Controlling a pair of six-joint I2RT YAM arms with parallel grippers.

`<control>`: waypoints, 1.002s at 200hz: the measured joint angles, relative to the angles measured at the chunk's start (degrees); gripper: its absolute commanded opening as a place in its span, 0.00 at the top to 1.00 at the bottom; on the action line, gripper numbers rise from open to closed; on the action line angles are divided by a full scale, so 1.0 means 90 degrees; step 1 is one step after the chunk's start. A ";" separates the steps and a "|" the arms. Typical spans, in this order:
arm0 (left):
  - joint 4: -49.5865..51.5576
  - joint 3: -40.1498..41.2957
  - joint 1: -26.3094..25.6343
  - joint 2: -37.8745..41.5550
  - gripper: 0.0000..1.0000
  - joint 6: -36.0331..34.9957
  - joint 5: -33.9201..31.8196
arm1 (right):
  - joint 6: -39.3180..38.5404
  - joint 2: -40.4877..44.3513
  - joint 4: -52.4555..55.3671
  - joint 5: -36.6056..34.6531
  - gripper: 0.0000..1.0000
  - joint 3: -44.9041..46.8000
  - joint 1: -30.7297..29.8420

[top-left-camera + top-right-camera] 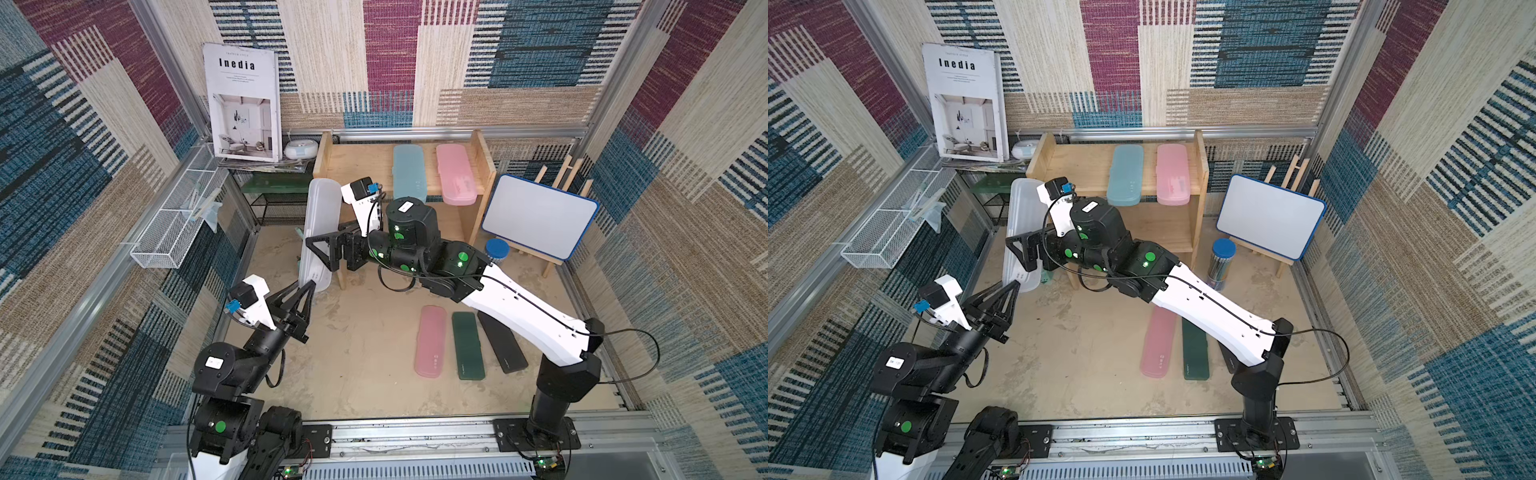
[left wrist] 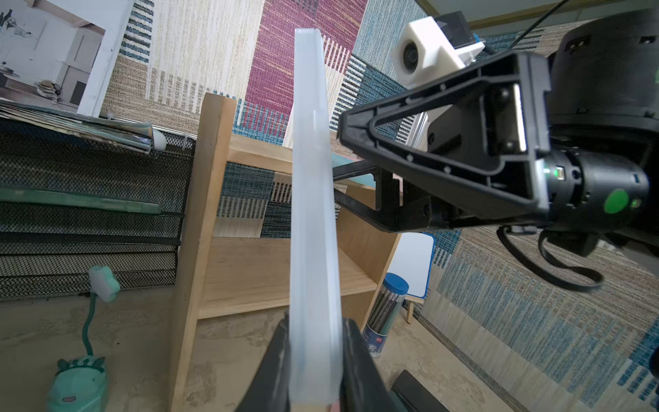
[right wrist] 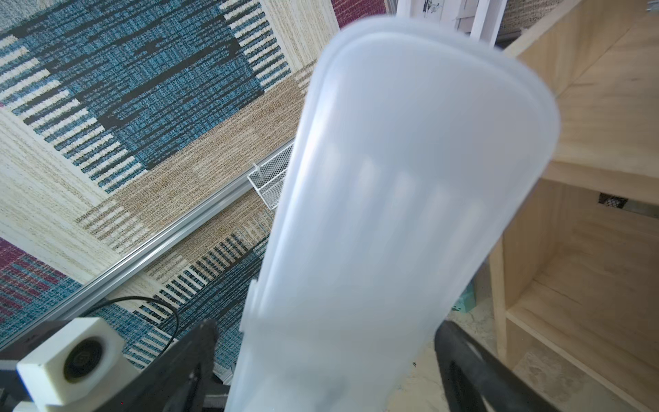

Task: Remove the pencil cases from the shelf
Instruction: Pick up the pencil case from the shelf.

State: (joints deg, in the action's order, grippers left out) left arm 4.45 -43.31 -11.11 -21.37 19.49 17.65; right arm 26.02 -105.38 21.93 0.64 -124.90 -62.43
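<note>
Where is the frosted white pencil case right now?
In a top view the frosted white plastic pencil case is held aloft by the left gripper, just left of the light wooden shelf.

The sandy-beige surface (image 1: 365,332) carries the wooden shelf (image 1: 484,166) at its far side. On the shelf's top tier a light blue case (image 1: 409,174) and a pink case (image 1: 455,174) lie side by side, both overhanging the front edge. On the surface nearer the robot lie a second pink case (image 1: 431,341), a dark green case (image 1: 467,345) and a black case (image 1: 502,348) in a row. A blue-lidded pencil tube (image 1: 497,249) and a small whiteboard easel (image 1: 539,216) stand beside the shelf; on its other side stand a black mesh rack (image 1: 278,208) and a green toy lamp (image 2: 78,385).
</note>
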 measured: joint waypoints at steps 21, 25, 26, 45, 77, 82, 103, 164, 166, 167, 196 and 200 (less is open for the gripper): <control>0.0114 0.0000 0.0005 0.0049 0.98 -0.0007 -0.0131 | 0.0100 -0.0226 0.0022 0.0005 0.01 -0.0233 0.0000; 0.0131 0.0000 0.0005 0.0063 0.98 -0.0017 -0.0126 | 0.0119 -0.0262 0.0024 0.0002 0.01 -0.0270 -0.0002; 0.0131 0.0000 0.0005 0.0068 0.98 -0.0019 -0.0126 | 0.0129 -0.0279 0.0029 0.0002 0.01 -0.0284 -0.0002; 0.0209 0.0000 0.0000 0.0160 0.98 -0.0061 0.0015 | 0.0209 -0.0391 0.0119 -0.0051 0.01 -0.0369 -0.0005; 0.0367 -0.0022 0.0000 0.0245 0.98 -0.0100 0.0010 | 0.0330 -0.0466 0.0134 -0.0078 0.01 -0.0379 -0.0007; 0.0379 -0.0022 0.0000 0.0255 0.98 -0.0109 0.0010 | 0.0347 -0.0481 0.0136 -0.0080 0.01 -0.0384 -0.0007; 0.0454 -0.0019 0.0000 0.0294 0.97 -0.0112 0.0005 | 0.0406 -0.0503 0.0143 -0.0063 0.07 -0.0384 -0.0007; 0.0568 -0.0019 -0.0002 0.0272 0.63 -0.0223 -0.0041 | 0.0687 -0.0454 0.0051 0.0141 0.22 -0.0267 -0.0024; 0.0573 -0.0019 -0.0002 0.0272 0.61 -0.0223 -0.0058 | 0.0670 -0.0449 0.0058 0.0129 0.22 -0.0257 -0.0024; 0.0573 -0.0019 -0.0002 0.0272 0.60 -0.0223 -0.0066 | 0.0665 -0.0444 0.0061 0.0119 0.22 -0.0250 -0.0024; 0.0573 -0.0019 -0.0002 0.0277 0.44 -0.0187 -0.0415 | 0.0537 -0.0182 0.0197 -0.0066 0.21 0.0211 -0.0010; 0.0597 -0.0022 -0.0002 0.0277 0.42 -0.0180 -0.0512 | 0.0517 -0.0104 0.0231 -0.0100 0.21 0.0335 -0.0012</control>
State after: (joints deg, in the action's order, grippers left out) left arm 9.82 -43.51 -11.14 -18.87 17.87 13.04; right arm 30.68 -106.32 24.01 -0.25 -121.89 -62.54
